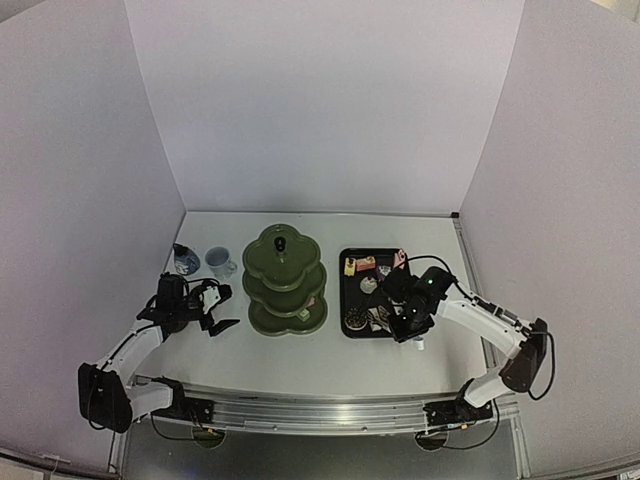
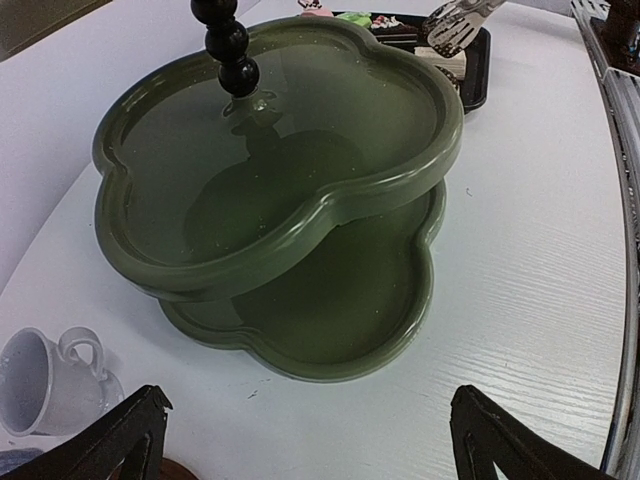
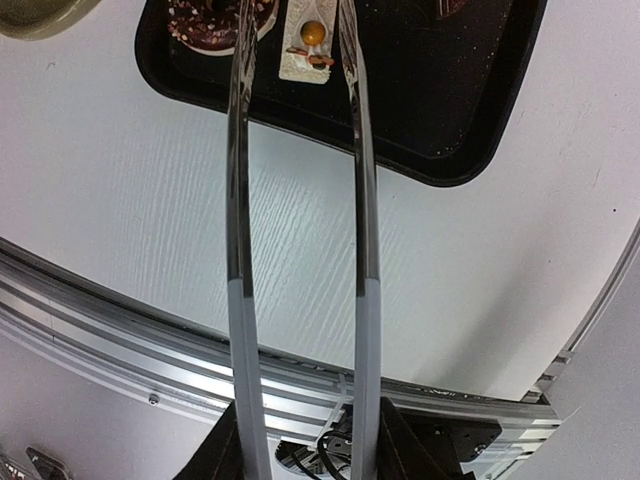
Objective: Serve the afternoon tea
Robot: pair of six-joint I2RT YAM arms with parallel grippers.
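My right gripper (image 3: 308,450) is squeezed partway on the tongs (image 3: 357,200), tips straddling the little white cake (image 3: 305,45) dead ahead, lengthwise between them; left gripper (image 2: 310,430) gapes empty.

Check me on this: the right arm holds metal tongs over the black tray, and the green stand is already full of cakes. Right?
Not quite: the green stand holds just one small cake, on its bottom tier, as the top view shows. The other cakes lie in the black tray; the right gripper does hold metal tongs over it.
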